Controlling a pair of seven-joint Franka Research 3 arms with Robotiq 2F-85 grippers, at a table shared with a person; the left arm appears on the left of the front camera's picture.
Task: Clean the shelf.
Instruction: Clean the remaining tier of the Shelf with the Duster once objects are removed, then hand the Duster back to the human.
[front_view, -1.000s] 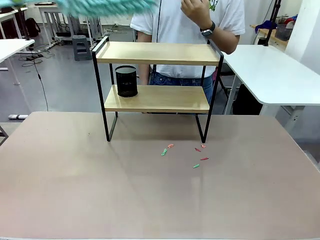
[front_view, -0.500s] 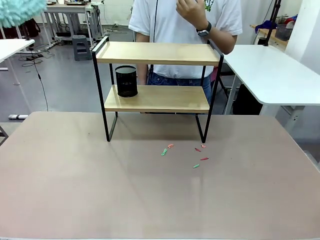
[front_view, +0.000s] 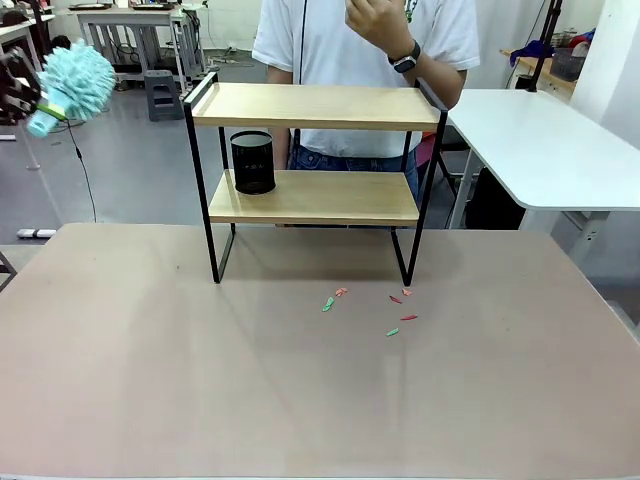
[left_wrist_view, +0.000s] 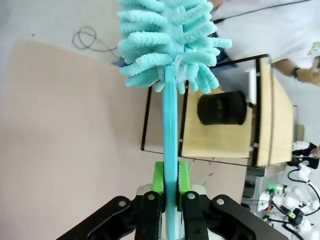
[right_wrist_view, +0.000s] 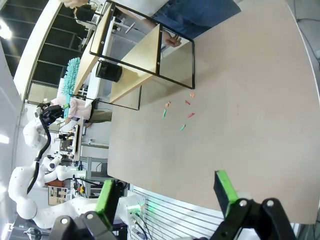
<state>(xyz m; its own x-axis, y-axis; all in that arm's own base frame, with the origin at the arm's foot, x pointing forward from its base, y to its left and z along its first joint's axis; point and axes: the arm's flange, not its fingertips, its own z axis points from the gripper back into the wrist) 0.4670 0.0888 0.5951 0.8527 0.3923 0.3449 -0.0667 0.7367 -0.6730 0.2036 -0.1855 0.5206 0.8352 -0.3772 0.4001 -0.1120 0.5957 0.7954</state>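
The shelf (front_view: 315, 106) stands at the table's far side, two wooden boards in a black frame, with a black mesh cup (front_view: 253, 162) on the lower board. My left gripper (left_wrist_view: 170, 196) is shut on the handle of a turquoise fluffy duster (left_wrist_view: 170, 40). In the front view the duster (front_view: 78, 80) hangs in the air at the far left, well clear of the shelf and about level with its top board. In the left wrist view the shelf (left_wrist_view: 270, 115) and cup (left_wrist_view: 222, 107) lie beyond the duster head. My right gripper (right_wrist_view: 165, 195) stands open and empty above the table's near edge.
Several small red and green scraps (front_view: 395, 312) lie on the beige tabletop (front_view: 150, 380) in front of the shelf's right leg. A person (front_view: 360, 50) stands right behind the shelf with one hand raised. A white table (front_view: 540, 140) is at the right.
The duster has swung from above the shelf's top left corner out to the far left and down. The shelf, cup and scraps have not moved.
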